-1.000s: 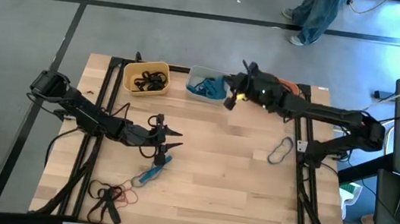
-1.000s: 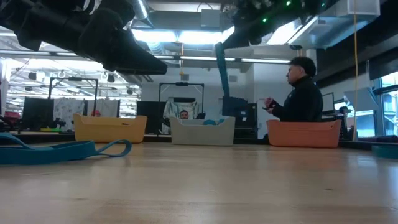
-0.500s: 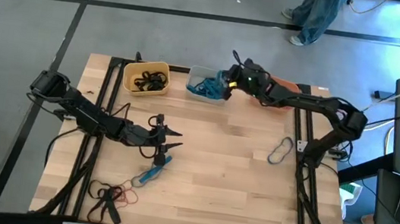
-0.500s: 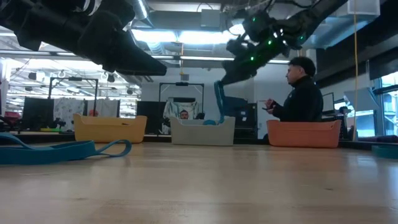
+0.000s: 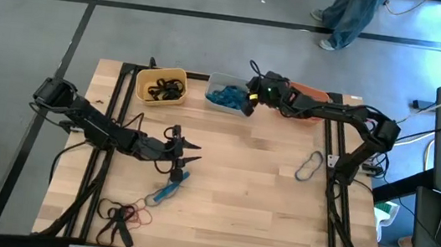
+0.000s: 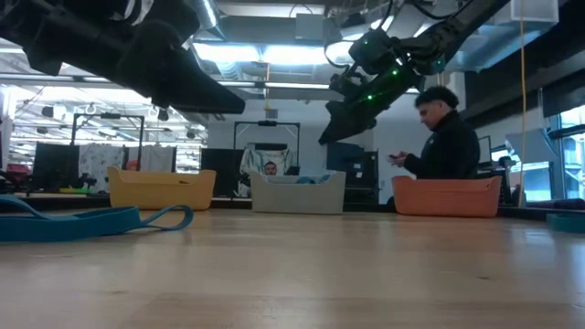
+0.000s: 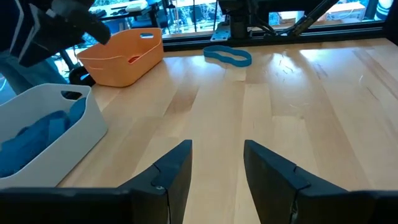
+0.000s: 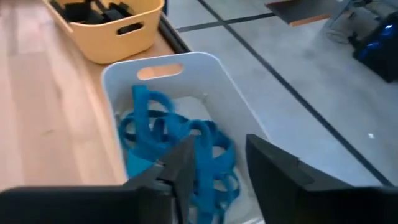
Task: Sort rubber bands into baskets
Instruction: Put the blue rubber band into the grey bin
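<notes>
The right tool point(image 5: 248, 104) hangs just over the pale grey basket point(image 5: 217, 82), its fingers point(image 8: 277, 180) parted with nothing between them, and the heap of blue bands point(image 8: 180, 149) lies in the tub directly beneath. From where I stand the worry is the pull-away: those loops sit piled high and loose, so a fingertip dipping even a little could hook one and drag it back over the rim, or nudge the light tub along the counter point(image 5: 247, 177). The yellow basket point(image 5: 162, 85) with its black bands sits right beside the grey one, and the orange basket point(image 7: 124, 56) is on the other side, mostly under the arm, so a wide swing could clip either. The left tool point(image 5: 186, 160) waits released near the middle of the counter, above a blue band point(image 5: 168, 190); a tangle of black and red bands point(image 5: 121, 212) lies near the front edge and another blue band point(image 5: 310, 165) lies off to the right. If both arms go for the centre together, they might cross paths.
</notes>
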